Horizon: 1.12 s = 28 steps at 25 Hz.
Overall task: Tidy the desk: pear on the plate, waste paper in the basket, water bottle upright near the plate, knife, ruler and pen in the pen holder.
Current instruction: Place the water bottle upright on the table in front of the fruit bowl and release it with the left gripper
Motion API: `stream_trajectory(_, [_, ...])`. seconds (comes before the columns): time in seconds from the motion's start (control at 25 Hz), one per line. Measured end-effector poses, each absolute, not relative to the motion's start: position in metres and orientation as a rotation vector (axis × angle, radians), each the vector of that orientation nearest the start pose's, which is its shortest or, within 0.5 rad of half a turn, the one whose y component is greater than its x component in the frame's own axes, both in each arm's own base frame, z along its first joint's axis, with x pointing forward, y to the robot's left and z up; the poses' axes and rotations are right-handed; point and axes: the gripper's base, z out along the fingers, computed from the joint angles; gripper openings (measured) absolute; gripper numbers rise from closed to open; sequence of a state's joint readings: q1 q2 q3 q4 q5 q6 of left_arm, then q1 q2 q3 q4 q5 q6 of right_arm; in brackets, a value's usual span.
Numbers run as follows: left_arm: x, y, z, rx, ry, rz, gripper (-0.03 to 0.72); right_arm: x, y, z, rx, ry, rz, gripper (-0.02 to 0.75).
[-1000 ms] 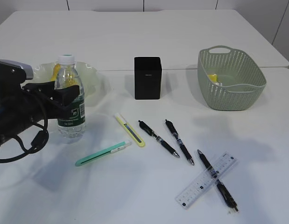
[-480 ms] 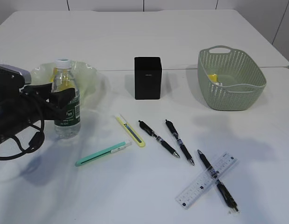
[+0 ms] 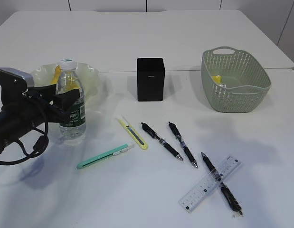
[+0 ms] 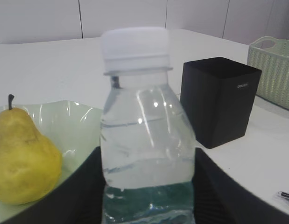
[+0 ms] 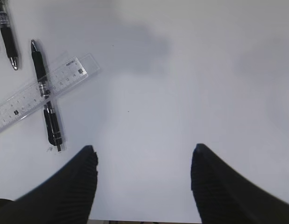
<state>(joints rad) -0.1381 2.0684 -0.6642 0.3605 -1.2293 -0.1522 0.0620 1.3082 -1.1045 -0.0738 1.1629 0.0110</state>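
Rear of scene: a second white table (image 3: 137,33) extended to the back, and beyond it stood pale wall panels (image 3: 109,4) divided by dark vertical joints.

Place: a desk in an office or a robot test room.
Tables: big plain white desk (image 3: 137,190), another white table behind it at 12 o'clock.
Walls: white panels at the back.
Desk things: black pens (image 3: 161,141), clear ruler (image 3: 209,189), black pen holder (image 3: 150,79).
Robot: black arm (image 3: 14,126) at 9 o'clock.
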Motion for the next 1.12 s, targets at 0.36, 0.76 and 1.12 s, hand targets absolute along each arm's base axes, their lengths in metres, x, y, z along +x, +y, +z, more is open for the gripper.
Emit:
stream_trajectory(0.36, [0.3311,-0.076,0.1123,0.356,1.666,-0.394,0.372,0.2416,0.0083,0.3115,-0.103,2.844,-0.096,0.495])
stream_trajectory(0.76, [0.3311,-0.076,0.1123,0.356,1.668,-0.393,0.419,0.2412,0.0067,0.3115,-0.109,2.848,-0.123,0.471])
stream_trajectory(1.12, [0.3312,-0.0759,0.1122,0.356,1.669,-0.391,0.477,0.241,0.0067,0.3114,-0.109,2.851,-0.123,0.47])
